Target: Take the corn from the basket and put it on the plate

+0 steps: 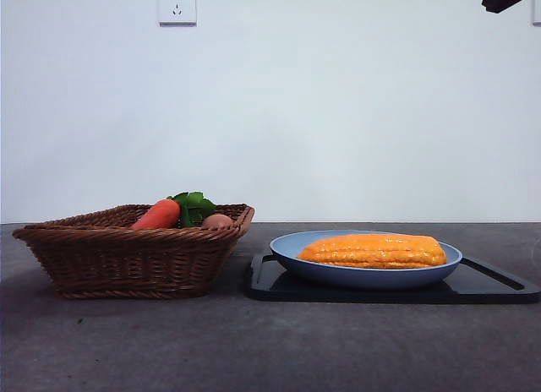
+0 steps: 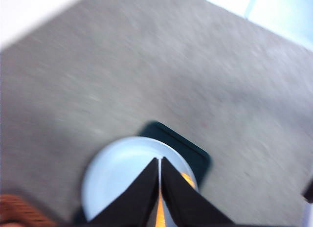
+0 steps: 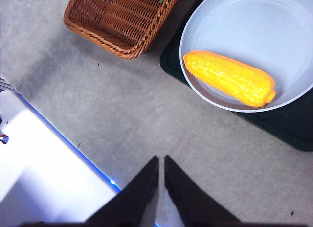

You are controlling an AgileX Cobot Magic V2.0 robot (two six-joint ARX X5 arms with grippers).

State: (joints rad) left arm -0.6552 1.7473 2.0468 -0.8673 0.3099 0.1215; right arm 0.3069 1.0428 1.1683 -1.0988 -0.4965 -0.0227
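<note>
The corn (image 1: 372,250) is seen lying on the plate (image 1: 287,247), both grippers (image 2: 160,161) (image 3: 161,158) pressed together and empty above, and it is judged light, stiff and bumpy, best pinched across its thick middle.

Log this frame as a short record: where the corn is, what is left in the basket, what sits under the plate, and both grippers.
corn: lying on its side in the plate
basket: holds a carrot with green leaves
under plate: black tray
left gripper: jaws shut, empty, above the plate
right gripper: jaws shut, empty, over bare table
task state: corn placed
</note>
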